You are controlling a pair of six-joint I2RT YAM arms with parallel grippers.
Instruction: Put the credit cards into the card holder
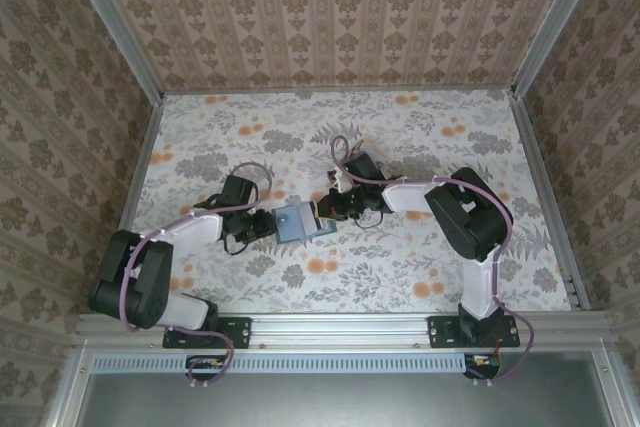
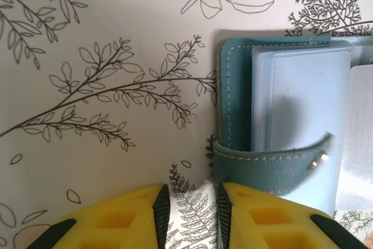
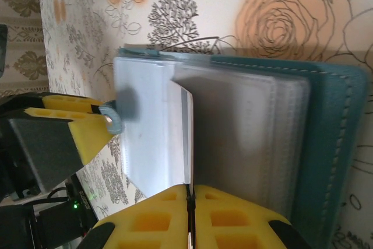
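Credit card (image 3: 185, 135) pinched in closed right gripper (image 3: 189, 193) at card holder (image 3: 329, 144); left gripper (image 2: 189, 208) narrowly parted, empty. Next: slide into sleeve needed.

surface: floral-print table (image 1: 420, 147) | on it: open teal card holder (image 1: 296, 223), mid-table

Card holder (image 1: 296, 223) betw. L claw (image 1: 268, 226), R claw (image 1: 322, 213).

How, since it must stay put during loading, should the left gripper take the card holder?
Probably by the snap strap, approached from the left gripper's side: it arches up off the card holder's sleeves as a thin raised tab, while the cover lies flat.
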